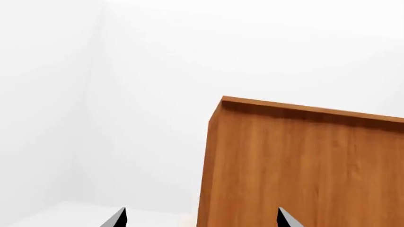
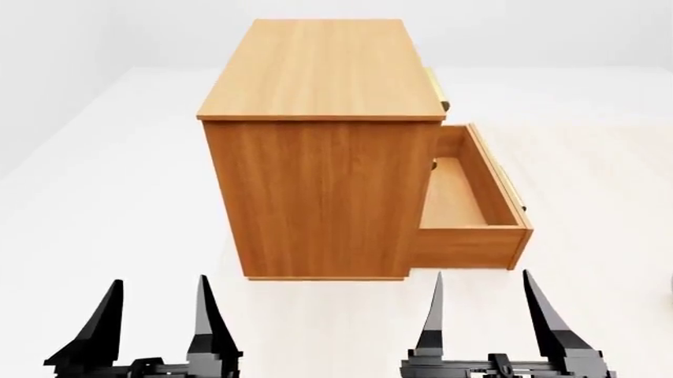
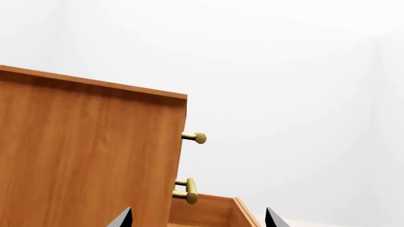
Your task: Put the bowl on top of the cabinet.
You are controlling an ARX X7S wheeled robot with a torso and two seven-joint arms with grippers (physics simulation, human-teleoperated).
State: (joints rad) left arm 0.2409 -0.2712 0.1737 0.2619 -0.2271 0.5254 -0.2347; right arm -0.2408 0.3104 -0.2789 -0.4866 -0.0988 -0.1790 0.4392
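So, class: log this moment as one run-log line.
cabinet: top bare | drawer: open | bowl: unseen | left pincer: open | right pincer: open

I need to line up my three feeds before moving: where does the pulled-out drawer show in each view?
Head view: the open drawer juts from the cabinet's right side, low down.
Right wrist view: only its corner shows, below the brass handles.
Left wrist view: not in it.
Shared landmark: the cabinet's top edge.
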